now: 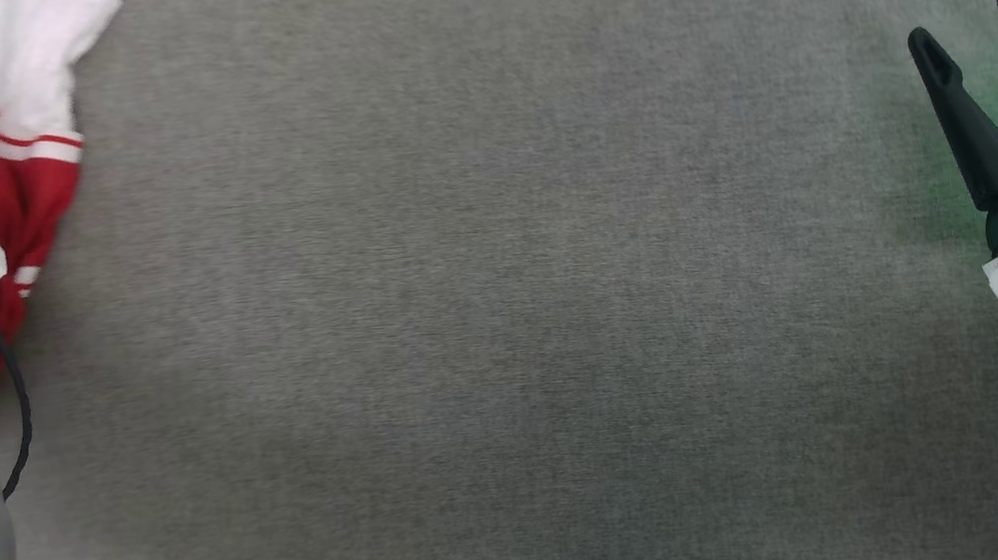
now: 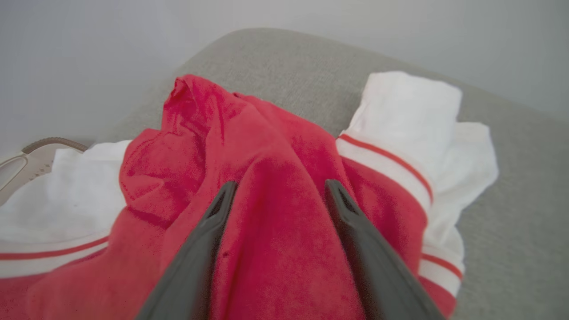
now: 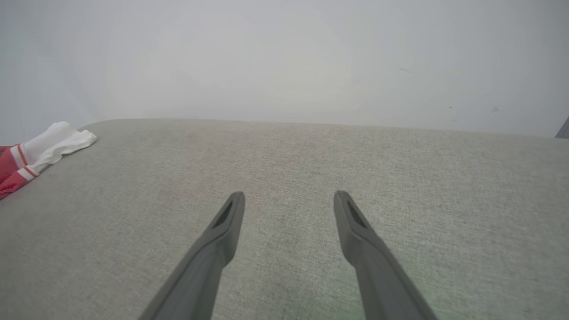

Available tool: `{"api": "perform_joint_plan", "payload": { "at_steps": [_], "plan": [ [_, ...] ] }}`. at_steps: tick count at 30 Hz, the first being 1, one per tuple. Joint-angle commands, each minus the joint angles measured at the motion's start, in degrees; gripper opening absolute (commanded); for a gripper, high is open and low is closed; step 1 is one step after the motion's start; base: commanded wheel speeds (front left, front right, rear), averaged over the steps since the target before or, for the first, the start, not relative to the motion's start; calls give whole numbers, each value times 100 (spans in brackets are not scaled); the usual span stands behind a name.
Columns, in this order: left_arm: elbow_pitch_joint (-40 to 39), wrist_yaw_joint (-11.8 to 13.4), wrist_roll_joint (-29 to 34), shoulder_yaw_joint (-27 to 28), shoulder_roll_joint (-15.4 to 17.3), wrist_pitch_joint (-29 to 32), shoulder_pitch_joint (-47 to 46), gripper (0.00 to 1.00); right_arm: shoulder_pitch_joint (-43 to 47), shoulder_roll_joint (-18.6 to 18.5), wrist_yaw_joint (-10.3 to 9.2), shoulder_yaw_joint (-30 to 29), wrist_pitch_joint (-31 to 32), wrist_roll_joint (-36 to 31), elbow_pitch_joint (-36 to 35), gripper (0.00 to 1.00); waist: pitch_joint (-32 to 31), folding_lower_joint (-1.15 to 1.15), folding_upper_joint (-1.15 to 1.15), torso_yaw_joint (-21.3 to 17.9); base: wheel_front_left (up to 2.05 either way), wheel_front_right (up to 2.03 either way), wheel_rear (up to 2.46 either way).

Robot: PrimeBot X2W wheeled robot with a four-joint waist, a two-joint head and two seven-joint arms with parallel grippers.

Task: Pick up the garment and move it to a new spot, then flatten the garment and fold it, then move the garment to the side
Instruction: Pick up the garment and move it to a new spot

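Far left, shirt: The red shirt [image 1: 1, 150] is bunched in a heap at the top-left corner of the head view, with one white sleeve [image 1: 14, 47] flopped out past it. It is rumpled, not flat and not folded.
Left gripper: The left gripper [image 2: 280, 184] is right over the heap. In the wrist view its two dark fingers are spread wide, one on each side of a raised ridge of red cloth. They haven't closed on anything, and I can't tell whether the tips are touching the cloth.
Middle, grey surface: The grey fabric surface [image 1: 506, 319] runs wide and bare between the two arms, which leaves plenty of room to lay the shirt out.
Far right, right gripper: The right gripper [image 1: 965, 15] is out at the right edge, well apart from the shirt. Its fingers are spread too, with only grey fabric beneath them.
Step in hand: I'd call this the very first step, the pick-up, because the shirt is off in a corner and crumpled.
Next move: The left fingers need to pinch shut on that red ridge, deep enough to catch a good fold of cloth. Then the shirt can be lifted and carried across to the open middle, where the right gripper could help spread it.
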Motion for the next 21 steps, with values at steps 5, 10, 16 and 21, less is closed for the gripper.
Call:
{"api": "perform_joint_plan", "payload": {
  "at_steps": [5,10,16,21],
  "plan": [
    [824,218,21,-117,11,912,-250,100,-118,-59,-2,9,51,87,-101,100,338,0,0,-255,0,0,0],
    [1146,208,-43,-179,-129,1564,-215,100,-82,-89,-2,-7,84,95,-178,100,392,0,0,-281,0,0,0],
    [1381,189,-177,-203,-287,2513,-16,100,-101,-52,-2,-32,186,116,-251,100,400,0,0,-271,0,0,0],
    [1321,111,-214,-170,-103,2231,-98,0,-104,-38,-2,-73,179,121,-217,100,331,0,0,-223,0,0,0]
  ]
}}
